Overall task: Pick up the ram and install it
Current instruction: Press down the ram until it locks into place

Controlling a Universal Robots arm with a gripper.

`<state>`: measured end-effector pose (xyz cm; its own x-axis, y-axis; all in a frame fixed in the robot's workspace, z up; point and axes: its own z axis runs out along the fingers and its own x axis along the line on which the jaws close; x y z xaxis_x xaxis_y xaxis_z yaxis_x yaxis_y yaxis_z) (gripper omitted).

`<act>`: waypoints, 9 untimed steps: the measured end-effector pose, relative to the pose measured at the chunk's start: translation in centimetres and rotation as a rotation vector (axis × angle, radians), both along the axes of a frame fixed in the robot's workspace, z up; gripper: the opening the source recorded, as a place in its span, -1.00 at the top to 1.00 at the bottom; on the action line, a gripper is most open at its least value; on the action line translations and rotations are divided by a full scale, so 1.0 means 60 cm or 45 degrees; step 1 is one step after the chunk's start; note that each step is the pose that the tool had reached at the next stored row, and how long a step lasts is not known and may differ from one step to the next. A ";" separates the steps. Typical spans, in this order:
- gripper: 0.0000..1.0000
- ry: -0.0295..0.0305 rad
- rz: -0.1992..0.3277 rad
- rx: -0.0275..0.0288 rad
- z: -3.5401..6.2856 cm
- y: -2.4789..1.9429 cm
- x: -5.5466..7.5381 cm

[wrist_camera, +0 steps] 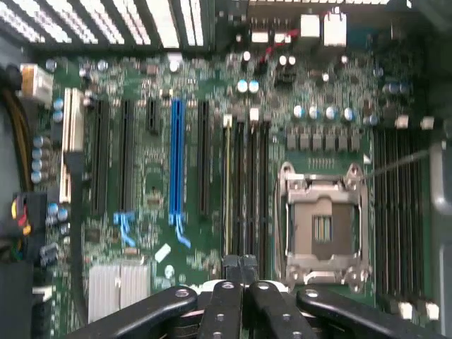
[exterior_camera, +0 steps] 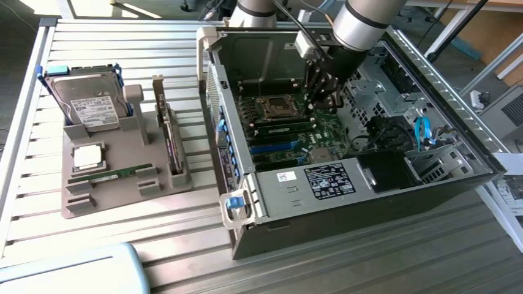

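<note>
In the exterior view the hand [exterior_camera: 327,101] hangs inside the computer case [exterior_camera: 425,177] at 1 o'clock, with one ram [exterior_camera: 282,129] already seated on the motherboard, while in the wrist view the clenched hand [wrist_camera: 240,272] grasps nothing visible above the memory slots [wrist_camera: 246,183].

Robotics lab or assembly workshop: slatted aluminium counter [exterior_camera: 114,37], opened computer case [exterior_camera: 351,202] with bare motherboard [wrist_camera: 212,176] below gripper [exterior_camera: 323,101], grey fixture tray [exterior_camera: 122,177] of parts beside, industrial arm [exterior_camera: 359,24] above.
</note>
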<state>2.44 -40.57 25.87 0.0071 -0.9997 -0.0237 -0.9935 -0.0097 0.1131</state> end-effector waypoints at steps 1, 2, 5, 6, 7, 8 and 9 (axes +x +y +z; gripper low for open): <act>0.75 0.0005 0.000 -0.0002 -0.001 0.0000 0.009; 0.75 0.0010 0.000 -0.0002 -0.001 0.0000 0.016; 0.75 0.0023 0.000 -0.0002 -0.003 0.0001 0.039; 0.75 0.0029 0.000 -0.0002 -0.004 0.0002 0.048; 0.75 0.0034 0.000 0.0000 -0.004 0.0002 0.056; 0.75 0.0040 0.000 0.0000 -0.005 0.0002 0.061; 0.75 0.0042 -0.001 -0.0001 -0.005 0.0002 0.062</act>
<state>6.14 -40.56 25.59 0.0063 -0.9997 -0.0236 -0.9932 -0.0090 0.1164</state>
